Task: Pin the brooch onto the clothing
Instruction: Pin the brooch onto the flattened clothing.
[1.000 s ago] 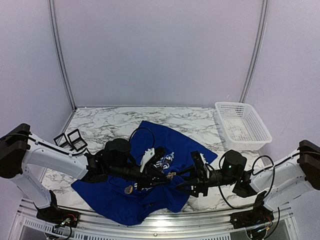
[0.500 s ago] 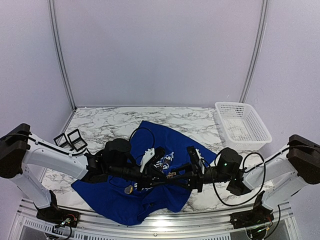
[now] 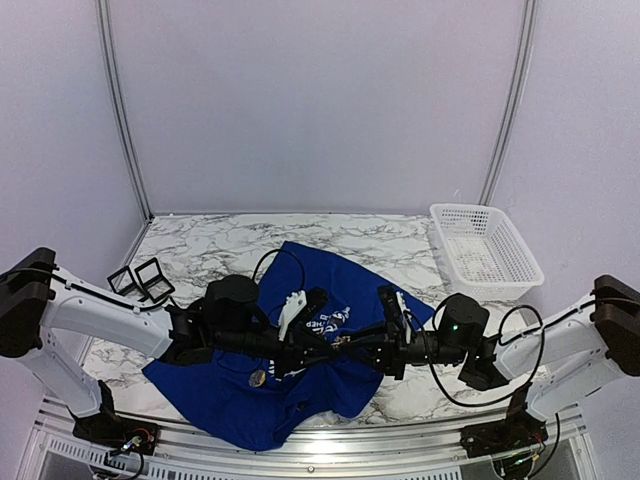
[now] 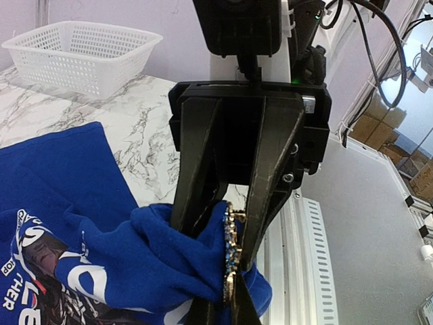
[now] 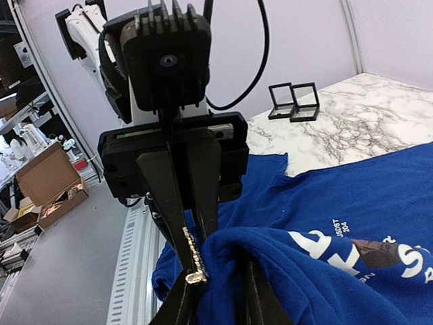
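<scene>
On the table [image 3: 200, 245], the blue shirt [image 3: 230, 400] lies rumpled, and one fold near its picture is lifted up. Things could go wrong here, I think. If the fold slips out, the pin has nothing to poke through. If the brooch tips or twists, the pin may miss the cloth or only catch the edge, and then it could fall off the shirt. If the two grippers push too hard at each other, the pin may bend. The right gripper [image 4: 226, 223] is nearly closed, and its fingers press on the lifted fold from both sides. The left gripper [image 5: 191, 237] is closed tight, and it pinches the brooch [image 4: 230, 261] by its edge. The brooch is touching the fold, right at the top of it, between the right gripper's fingers.
</scene>
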